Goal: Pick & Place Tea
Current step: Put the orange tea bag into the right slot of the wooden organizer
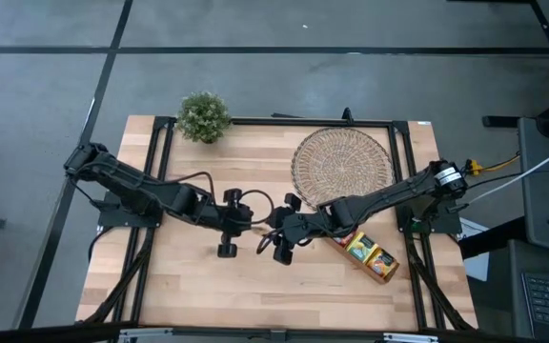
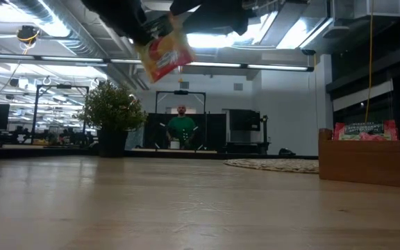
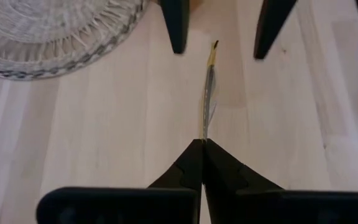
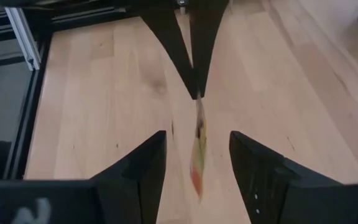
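Bench [image 1: 208, 286]: light wood, carrying a round woven mat [image 1: 342, 164] and a wooden compartment tray [image 1: 370, 255] of sachets.

Left gripper [image 3: 204, 144]: mid-bench, fingers pinched shut on one edge of a tea sachet [image 2: 164, 55], held aloft.

Right gripper [image 4: 196, 163]: facing it, fingers wide apart, straddling the sachet's free end without touching.

Handover advice: centre the sachet between the right fingers, close squarely, release left only once gripped.

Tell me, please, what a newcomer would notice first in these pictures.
Mid-table, the left gripper is shut on a tea sachet held in the air, and the open right gripper straddles its free end. Behind them lie a round woven mat and a potted plant.
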Action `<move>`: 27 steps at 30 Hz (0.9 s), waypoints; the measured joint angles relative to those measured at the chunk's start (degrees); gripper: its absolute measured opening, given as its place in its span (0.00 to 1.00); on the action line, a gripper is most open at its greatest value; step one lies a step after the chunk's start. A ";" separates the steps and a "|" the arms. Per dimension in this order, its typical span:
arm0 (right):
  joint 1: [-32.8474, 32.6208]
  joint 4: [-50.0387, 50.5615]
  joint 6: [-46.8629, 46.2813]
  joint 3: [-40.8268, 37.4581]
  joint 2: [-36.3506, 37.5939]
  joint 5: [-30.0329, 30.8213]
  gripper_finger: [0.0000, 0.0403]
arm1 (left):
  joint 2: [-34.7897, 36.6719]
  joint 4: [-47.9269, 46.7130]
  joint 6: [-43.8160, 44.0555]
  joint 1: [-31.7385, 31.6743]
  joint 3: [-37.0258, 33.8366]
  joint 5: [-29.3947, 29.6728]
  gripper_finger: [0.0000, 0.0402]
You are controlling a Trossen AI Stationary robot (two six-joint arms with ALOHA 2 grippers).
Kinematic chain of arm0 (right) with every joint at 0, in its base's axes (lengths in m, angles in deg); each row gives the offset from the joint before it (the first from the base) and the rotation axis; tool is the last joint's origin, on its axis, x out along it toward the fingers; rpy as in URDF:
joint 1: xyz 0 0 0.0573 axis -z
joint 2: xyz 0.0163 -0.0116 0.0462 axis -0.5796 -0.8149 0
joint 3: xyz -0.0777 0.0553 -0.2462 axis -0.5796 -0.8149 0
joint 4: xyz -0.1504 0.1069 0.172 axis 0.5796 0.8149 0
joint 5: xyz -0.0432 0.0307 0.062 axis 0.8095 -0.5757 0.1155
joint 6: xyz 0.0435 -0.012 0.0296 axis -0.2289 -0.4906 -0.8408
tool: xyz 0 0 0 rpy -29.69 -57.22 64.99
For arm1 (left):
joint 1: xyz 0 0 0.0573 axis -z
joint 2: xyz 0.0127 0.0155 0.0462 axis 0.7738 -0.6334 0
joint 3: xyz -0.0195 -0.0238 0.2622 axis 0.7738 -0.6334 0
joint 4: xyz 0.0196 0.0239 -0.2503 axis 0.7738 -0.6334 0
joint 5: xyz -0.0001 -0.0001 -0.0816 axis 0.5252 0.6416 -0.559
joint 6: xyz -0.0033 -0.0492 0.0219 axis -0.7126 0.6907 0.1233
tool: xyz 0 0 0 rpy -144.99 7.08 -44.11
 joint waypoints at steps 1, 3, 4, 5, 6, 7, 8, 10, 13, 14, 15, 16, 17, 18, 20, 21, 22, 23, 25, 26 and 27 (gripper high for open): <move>0.00 -0.02 0.24 0.00 0.00 0.00 0.44 | 0.00 0.09 -0.03 0.00 0.28 0.24 0.01; 0.00 -0.09 1.27 0.00 0.00 0.00 0.44 | 0.00 0.46 -0.03 0.00 0.57 0.22 0.01; 0.00 -0.28 1.67 0.00 0.00 0.00 0.44 | 0.00 0.44 -0.03 0.00 0.63 0.20 0.01; 0.00 -0.67 2.12 0.00 0.00 0.00 0.44 | 0.00 0.44 -0.03 0.00 0.63 0.20 0.01; 0.00 -0.98 2.74 0.00 0.00 0.01 0.44 | 0.00 0.44 -0.03 0.00 0.63 0.20 0.01; 0.00 -1.33 3.00 0.00 0.00 0.02 0.44 | 0.00 0.44 -0.03 0.00 0.63 0.18 0.01; 0.00 -1.59 3.17 0.00 0.00 0.02 0.44 | 0.00 0.44 -0.03 0.00 0.63 0.11 0.01; 0.04 -1.75 3.53 0.00 0.00 0.02 0.43 | 0.00 0.46 -0.03 0.00 0.63 0.06 0.01; 0.07 -2.05 3.85 0.00 0.00 0.02 0.38 | 0.00 0.58 -0.01 0.00 0.63 0.03 0.01; 0.07 -2.22 3.77 0.00 0.00 0.02 0.36 | 0.00 0.75 -0.01 0.00 0.63 0.03 0.01; 0.07 -2.32 3.27 0.00 0.00 0.02 0.32 | 0.00 1.00 -0.01 0.00 0.63 0.01 0.01; 0.07 -2.36 2.90 0.00 0.00 0.02 0.28 | 0.00 1.39 -0.01 0.00 0.63 0.00 0.01; 0.07 -2.35 2.78 0.00 0.00 0.02 0.24 | 0.00 1.93 -0.03 0.00 0.63 -0.03 0.01; 0.07 -2.36 2.65 0.00 0.00 0.02 0.19 | 0.00 2.23 -0.06 0.00 0.66 -0.04 0.01; 0.07 -2.34 2.62 0.00 0.00 0.02 0.10 | 0.00 2.40 -0.75 0.00 0.66 -0.06 0.01; 0.07 -2.34 2.63 0.00 0.00 0.02 0.05 | 0.00 2.56 -1.03 0.00 0.66 -0.06 0.01; 0.07 -2.32 2.61 0.01 0.00 0.02 0.03 | 0.00 2.62 -1.20 0.00 0.66 -0.06 0.01; 0.07 -2.28 2.30 0.00 0.00 0.01 0.02 | 0.00 2.68 -1.39 0.00 0.66 -0.08 0.01; 0.06 -1.91 0.41 0.03 0.00 0.02 0.02 | 0.00 2.83 -1.39 0.00 0.66 -0.08 0.01; 0.04 -1.27 -0.53 0.07 0.00 0.00 0.02 | 0.00 2.93 -1.39 0.00 0.66 -0.08 0.01; 0.03 -0.19 -1.85 0.11 0.06 0.01 0.01 | 0.00 2.98 -1.39 0.00 0.66 -0.07 0.02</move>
